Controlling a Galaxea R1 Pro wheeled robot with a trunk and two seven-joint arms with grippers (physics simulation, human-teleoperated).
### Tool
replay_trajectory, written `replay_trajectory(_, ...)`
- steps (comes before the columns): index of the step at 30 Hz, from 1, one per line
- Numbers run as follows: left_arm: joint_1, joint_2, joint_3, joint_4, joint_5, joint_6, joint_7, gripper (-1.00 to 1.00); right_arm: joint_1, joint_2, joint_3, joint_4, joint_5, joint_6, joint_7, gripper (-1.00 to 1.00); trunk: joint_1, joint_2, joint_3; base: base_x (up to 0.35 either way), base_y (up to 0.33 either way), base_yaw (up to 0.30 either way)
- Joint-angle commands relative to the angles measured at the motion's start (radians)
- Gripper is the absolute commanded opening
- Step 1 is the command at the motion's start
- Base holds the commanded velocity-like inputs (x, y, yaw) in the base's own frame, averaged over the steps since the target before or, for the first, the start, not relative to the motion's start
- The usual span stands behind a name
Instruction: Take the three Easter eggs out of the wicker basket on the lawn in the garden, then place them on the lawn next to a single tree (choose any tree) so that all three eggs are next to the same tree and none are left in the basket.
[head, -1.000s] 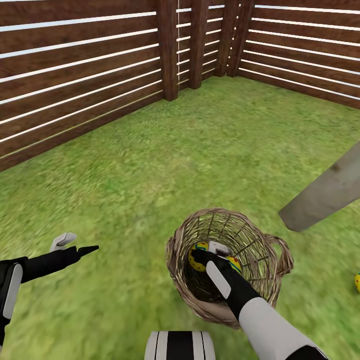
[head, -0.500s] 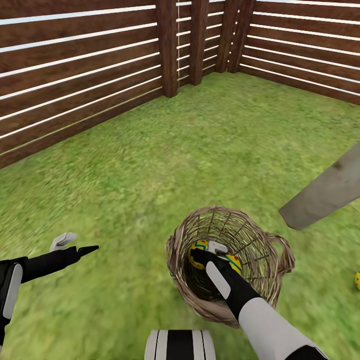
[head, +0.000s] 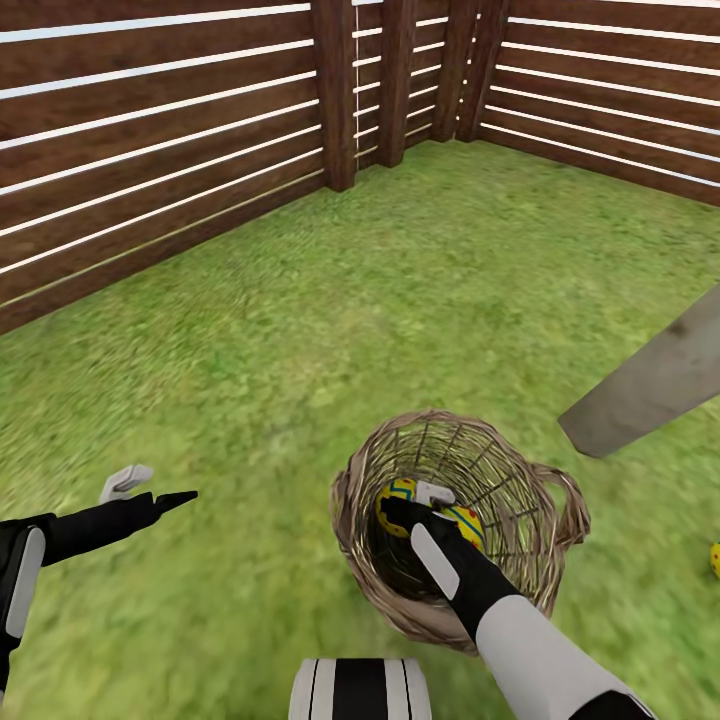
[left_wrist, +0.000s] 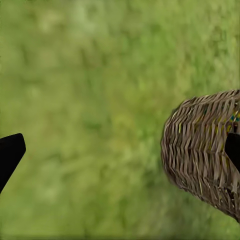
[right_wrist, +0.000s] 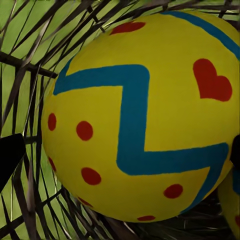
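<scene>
Brown woven wicker basket seen on green lawn. Two yellow zigzag eggs left inside. Third egg already out, near grey trunk. Right gripper inside basket around egg; grip cannot be told. Left gripper spread apart, holding nothing.

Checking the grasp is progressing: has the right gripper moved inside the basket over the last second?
No. The right gripper sits at the same spot against the wicker basket rim, between the same two eggs.
</scene>
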Motion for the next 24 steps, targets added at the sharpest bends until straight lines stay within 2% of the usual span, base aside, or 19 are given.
replay_trajectory(1, 0.000, 0.000, 0.001, 0.000, 0.006, 0.009, 0.001, 1.00, 0.000, -0.001, 0.005, -0.002, -0.007, 0.003, -0.009, 1.00, 0.000, 0.000, -0.001, 0.000, 0.000, 0.000)
replay_trajectory(4, 0.000, 0.000, 0.000, 0.000, 0.006, 0.008, 0.001, 1.00, 0.000, 0.001, 0.004, -0.002, -0.007, 0.003, -0.009, 1.00, 0.001, -0.001, -0.012, 0.000, 0.000, 0.000)
replay_trajectory(24, 0.000, 0.002, 0.001, 0.000, 0.006, 0.009, 0.001, 1.00, 0.000, 0.004, 0.003, 0.006, -0.007, 0.004, -0.013, 1.00, 0.002, -0.001, -0.016, 0.000, 0.000, 0.000)
